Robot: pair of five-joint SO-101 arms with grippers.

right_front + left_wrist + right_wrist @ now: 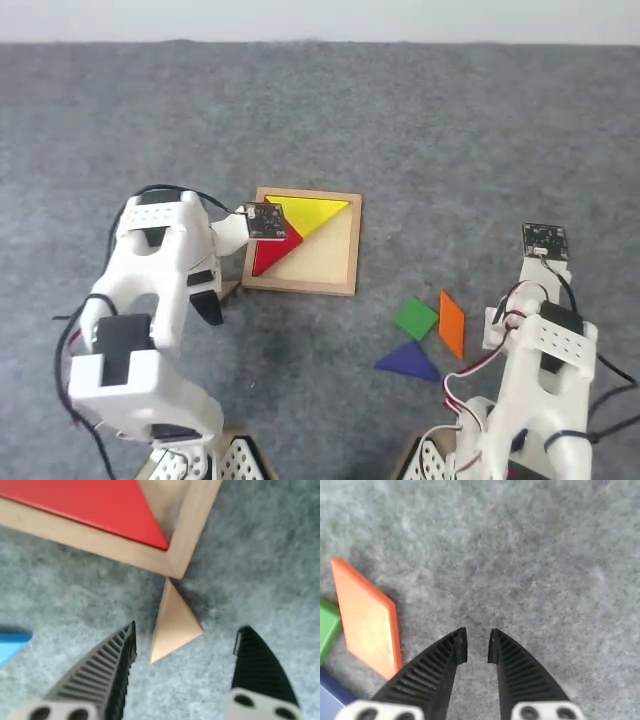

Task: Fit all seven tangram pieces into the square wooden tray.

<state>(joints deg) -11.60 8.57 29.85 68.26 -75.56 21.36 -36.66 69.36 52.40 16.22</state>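
Observation:
The square wooden tray (335, 262) holds a red triangle (272, 252) and a yellow triangle (312, 216). My left gripper (185, 640) is open just off the tray's near left corner (180, 560). A tan triangle (175, 622) lies on the carpet between its fingers, its tip almost touching that corner. A light blue piece (12, 642) lies off to one side. My right gripper (477, 645) is shut over bare carpet with nothing in it, and the orange parallelogram (367, 622) lies beside it. A green square (416, 318) and a dark blue triangle (408, 361) lie close to the orange parallelogram (452, 323).
Grey carpet covers the table. The left arm (160, 290) stands over the tray's left side. The right arm (545, 350) stands at the near right, just right of the three loose pieces. Open carpet lies behind the tray and between the arms.

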